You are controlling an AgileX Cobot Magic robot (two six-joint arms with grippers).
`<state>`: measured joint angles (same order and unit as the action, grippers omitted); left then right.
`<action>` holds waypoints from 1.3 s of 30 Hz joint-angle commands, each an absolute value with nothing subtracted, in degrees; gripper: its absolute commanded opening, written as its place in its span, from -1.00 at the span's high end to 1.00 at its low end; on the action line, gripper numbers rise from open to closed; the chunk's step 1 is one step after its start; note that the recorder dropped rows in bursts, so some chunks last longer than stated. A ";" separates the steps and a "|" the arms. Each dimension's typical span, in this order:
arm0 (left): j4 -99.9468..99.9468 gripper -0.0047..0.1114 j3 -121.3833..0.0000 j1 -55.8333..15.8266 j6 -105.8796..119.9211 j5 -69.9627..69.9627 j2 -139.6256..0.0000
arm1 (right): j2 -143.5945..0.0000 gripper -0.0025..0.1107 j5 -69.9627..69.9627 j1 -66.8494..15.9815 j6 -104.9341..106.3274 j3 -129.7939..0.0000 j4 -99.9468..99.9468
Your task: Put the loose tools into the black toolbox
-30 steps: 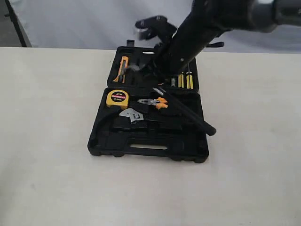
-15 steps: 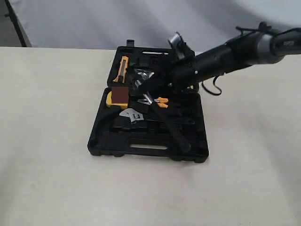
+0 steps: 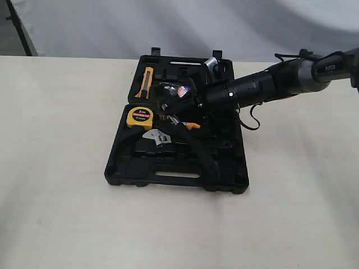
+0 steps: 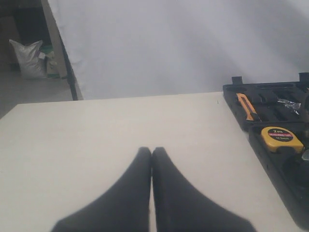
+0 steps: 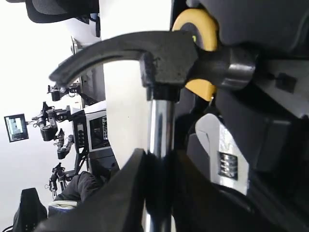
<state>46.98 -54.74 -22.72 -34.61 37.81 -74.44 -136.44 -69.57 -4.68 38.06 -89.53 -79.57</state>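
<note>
The black toolbox [image 3: 130,168] lies open on the table. My right gripper [image 3: 181,115] reaches in from the right and is shut on the claw hammer's chrome shaft [image 5: 161,121]. The hammer's head [image 5: 145,53] hangs over the yellow tape measure [image 3: 139,116], and its black handle [image 3: 200,152] slants toward the box's front edge. The adjustable wrench [image 3: 156,136] rests in the near half, its silver jaw [image 5: 223,154] just beside the shaft. A small tape roll [image 3: 180,90] lies in the far half. My left gripper [image 4: 152,151] is shut and empty above bare table, left of the toolbox [image 4: 275,166].
Orange-handled pliers [image 3: 193,125] and an orange knife [image 3: 147,78] sit in the box. Yellow-handled screwdrivers are mostly hidden behind my right arm [image 3: 269,84]. A white backdrop stands behind the table.
My right arm has dropped lower over the box and the hammer's handle has swung from pointing right toward the box's front. The tape measure shows fully again.
</note>
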 commanded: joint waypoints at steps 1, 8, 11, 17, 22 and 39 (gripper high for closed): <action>46.20 0.89 -54.20 -22.53 -35.20 36.83 -73.98 | -136.36 0.96 -69.96 -2.75 37.77 -89.89 -76.45; 46.20 0.89 -54.20 -22.53 -35.20 36.83 -73.98 | -136.36 0.70 -69.49 -1.83 37.77 -89.89 -75.54; 46.20 0.89 -54.20 -22.53 -35.20 36.83 -73.98 | -136.36 0.18 -69.62 -1.41 37.77 -89.89 -74.79; 46.20 0.89 -54.20 -22.53 -35.20 36.83 -73.98 | -133.31 -0.16 -69.96 5.36 41.38 -89.89 -72.82; 46.20 0.89 -54.20 -22.53 -35.20 36.83 -73.98 | -125.85 -0.12 -69.96 5.28 47.79 -89.89 -70.47; 46.20 0.89 -54.20 -22.53 -35.20 36.83 -73.98 | -121.50 0.01 -44.87 -23.60 10.28 -89.89 -6.67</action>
